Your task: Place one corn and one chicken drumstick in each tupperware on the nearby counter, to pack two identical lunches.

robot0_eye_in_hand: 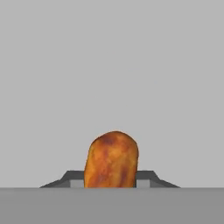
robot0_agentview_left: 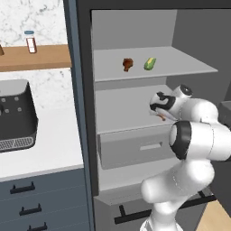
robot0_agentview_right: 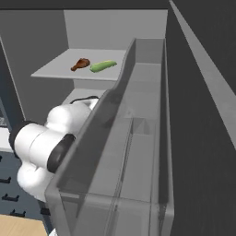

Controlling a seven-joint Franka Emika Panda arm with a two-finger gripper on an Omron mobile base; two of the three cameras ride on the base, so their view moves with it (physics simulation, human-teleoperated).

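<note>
Claw [robot0_eye_in_hand: 111,183] is sitting closed around the orange-brown drumstick [robot0_eye_in_hand: 112,159], bottom centre of the hand view; both dark fingertips [robot0_eye_in_hand: 146,177] are showing pressed against its sides, no gap. In the left base view the claw [robot0_agentview_left: 160,113] is sitting right of centre over the middle fridge shelf [robot0_agentview_left: 122,108], with a sliver of orange poking out below it.

Handling guess: it's looking light, fairly rigid, with a rounded, glossy surface, so it could be rotating or slipping in a two-point pinch. The grip seems to be landing on the thick meaty end; that's wider and probably more stable than the thin bone end. I can't tell whether it's resting on the shelf or lifted off.

Moving outward: the darker drumstick [robot0_agentview_left: 127,63] and the green-husked corn [robot0_agentview_left: 150,63] are lying near each other, not touching, on the upper shelf [robot0_agentview_left: 180,63], upper centre of frame. In the right base view the same pair, the drumstick [robot0_agentview_right: 81,63] and the corn [robot0_agentview_right: 103,66], are appearing upper left.

The white desk [robot0_agentview_left: 49,149] is lying at left; no tupperware is on the part I'm seeing.
</note>
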